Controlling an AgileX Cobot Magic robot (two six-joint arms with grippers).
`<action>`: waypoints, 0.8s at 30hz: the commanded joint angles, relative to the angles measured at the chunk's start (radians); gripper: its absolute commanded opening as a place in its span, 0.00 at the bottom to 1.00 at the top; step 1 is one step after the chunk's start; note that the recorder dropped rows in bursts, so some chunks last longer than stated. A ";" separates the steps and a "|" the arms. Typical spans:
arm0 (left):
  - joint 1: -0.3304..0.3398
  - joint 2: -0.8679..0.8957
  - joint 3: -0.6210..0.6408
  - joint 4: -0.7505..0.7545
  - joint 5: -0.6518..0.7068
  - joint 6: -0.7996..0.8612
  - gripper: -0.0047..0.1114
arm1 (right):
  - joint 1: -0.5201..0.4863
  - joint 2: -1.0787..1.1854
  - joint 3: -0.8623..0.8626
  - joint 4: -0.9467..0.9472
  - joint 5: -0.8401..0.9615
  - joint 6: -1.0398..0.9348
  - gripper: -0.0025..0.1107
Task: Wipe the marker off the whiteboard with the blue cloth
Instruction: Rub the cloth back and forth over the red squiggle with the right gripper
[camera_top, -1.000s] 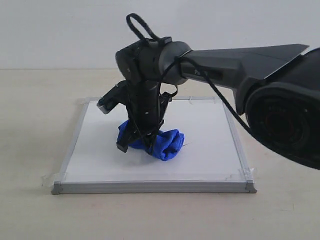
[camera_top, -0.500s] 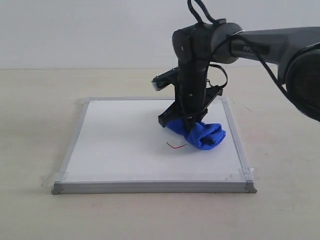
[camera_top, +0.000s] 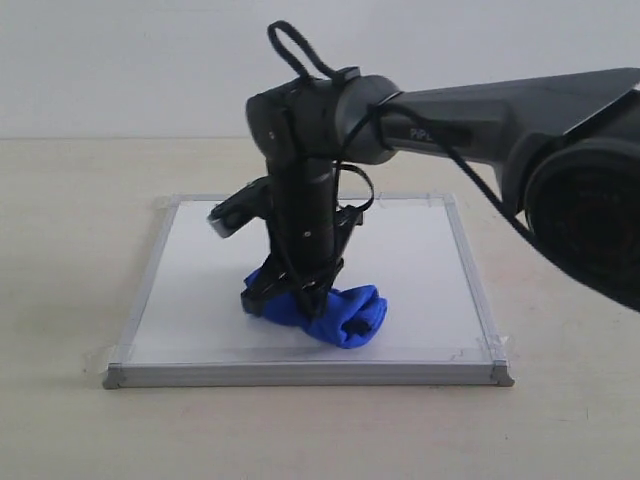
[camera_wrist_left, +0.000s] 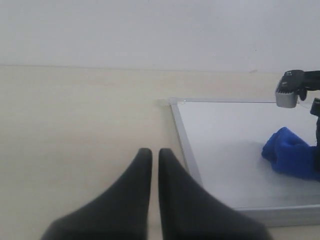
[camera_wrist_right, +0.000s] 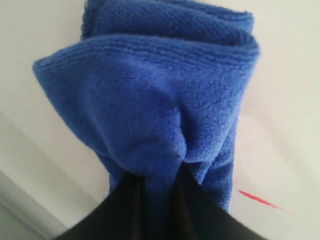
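The whiteboard (camera_top: 200, 290) lies flat on the table, silver-framed with clear tape at its corners. My right gripper (camera_top: 295, 290) points down over the board's front middle and is shut on the bunched blue cloth (camera_top: 345, 315), which rests on the board surface. In the right wrist view the blue cloth (camera_wrist_right: 160, 95) fills most of the picture, pinched by the gripper (camera_wrist_right: 159, 175), and a short piece of the red marker (camera_wrist_right: 257, 198) shows beside it. In the exterior view the marker is hidden. My left gripper (camera_wrist_left: 151, 152) is shut and empty over the bare table beside the whiteboard (camera_wrist_left: 225, 145).
The board's metal frame (camera_top: 300, 375) runs along the front. Pale beige tabletop (camera_top: 70, 230) surrounds the board. A plain wall stands behind. The right arm's bulky link (camera_top: 590, 200) fills the right side of the exterior view.
The right gripper swept the cloth from the board's left-middle to the right, uncovering the red squiggle, then back left and toward the front, where the cloth hides it again.
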 joint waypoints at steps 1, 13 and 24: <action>0.003 -0.003 0.003 0.001 0.001 0.003 0.08 | -0.159 0.009 0.028 -0.081 0.012 0.066 0.02; 0.003 -0.003 0.003 0.001 0.001 0.003 0.08 | -0.244 0.006 0.101 0.139 0.012 0.058 0.02; 0.003 -0.003 0.003 0.001 0.001 0.003 0.08 | -0.055 -0.003 0.101 0.177 -0.062 -0.039 0.02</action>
